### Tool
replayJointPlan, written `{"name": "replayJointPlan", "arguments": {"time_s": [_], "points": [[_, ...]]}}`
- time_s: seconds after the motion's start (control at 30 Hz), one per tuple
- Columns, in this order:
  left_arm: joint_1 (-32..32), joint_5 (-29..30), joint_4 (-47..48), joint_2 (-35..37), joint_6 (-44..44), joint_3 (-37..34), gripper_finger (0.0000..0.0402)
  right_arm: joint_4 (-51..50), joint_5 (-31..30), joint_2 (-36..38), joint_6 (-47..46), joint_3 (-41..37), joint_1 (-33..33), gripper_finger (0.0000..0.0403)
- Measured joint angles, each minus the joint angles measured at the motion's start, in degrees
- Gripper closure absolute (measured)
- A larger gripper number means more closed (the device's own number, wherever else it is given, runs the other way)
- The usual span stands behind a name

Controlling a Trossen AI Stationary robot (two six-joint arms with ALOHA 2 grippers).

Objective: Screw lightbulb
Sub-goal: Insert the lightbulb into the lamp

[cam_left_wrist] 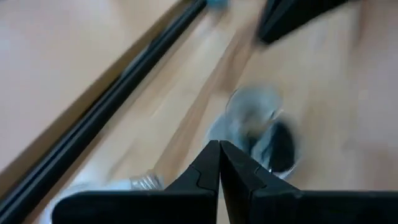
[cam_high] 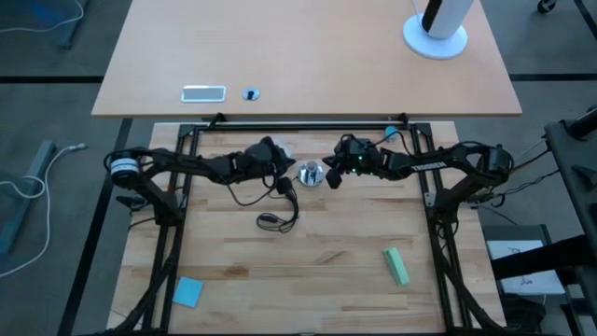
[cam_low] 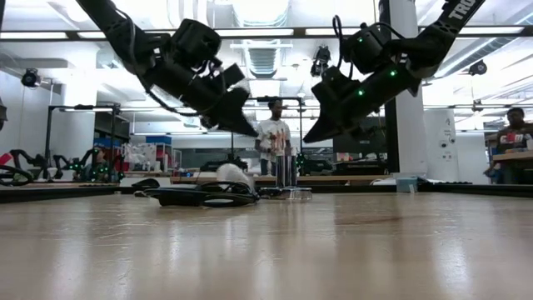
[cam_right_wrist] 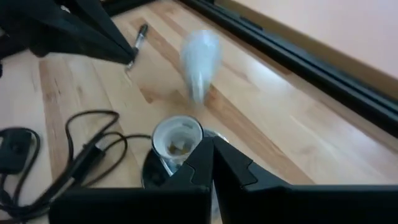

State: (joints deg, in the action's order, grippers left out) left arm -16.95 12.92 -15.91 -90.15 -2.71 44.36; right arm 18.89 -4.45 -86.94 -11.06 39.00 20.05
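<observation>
Near the table's (cam_high: 280, 271) far edge, at mid-width: socket (cam_high: 310, 174) upright, mouth up, black cord (cam_high: 280, 213) trailing toward the table's centre. Bulb (cam_right_wrist: 200, 59) lying on its side on the wood just beyond the socket, toward the far edge, apart from it. Left gripper (cam_high: 288, 172) pinched fully shut, holding nothing, poised above the wood just left of the socket. Right gripper (cam_high: 331, 177) likewise closed and empty, raised just right of the socket.
</observation>
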Motion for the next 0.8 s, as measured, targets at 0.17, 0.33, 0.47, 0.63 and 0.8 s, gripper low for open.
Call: {"name": "replayJointPlan", "arguments": {"time_s": [0.17, 0.33, 0.47, 0.63, 0.8], "points": [[-0.04, 11.27, 13.32, 2.89, -0.14, -0.07, 0.0399, -1.13, 1.17, 0.00, -1.40, 0.02, 0.00, 0.0403], [-0.04, 16.58, 21.90, 9.48, 0.69, -0.07, 0.0395, -5.69, 4.73, 0.00, -2.46, 4.49, 0.22, 0.0403], [-0.38, 17.99, 24.26, 15.98, 0.69, -0.22, 0.0400, -13.94, 4.90, -0.13, -0.34, 11.78, 0.52, 0.0403], [-0.46, 18.10, 26.51, 23.80, 1.71, -0.24, 0.0397, -25.22, 4.91, -4.29, 1.17, 24.28, 2.20, 0.0403], [-0.44, 18.08, 29.71, 30.12, 3.84, -0.26, 0.0395, -34.57, 4.76, -12.47, 2.77, 37.38, 3.42, 0.0403]]}}
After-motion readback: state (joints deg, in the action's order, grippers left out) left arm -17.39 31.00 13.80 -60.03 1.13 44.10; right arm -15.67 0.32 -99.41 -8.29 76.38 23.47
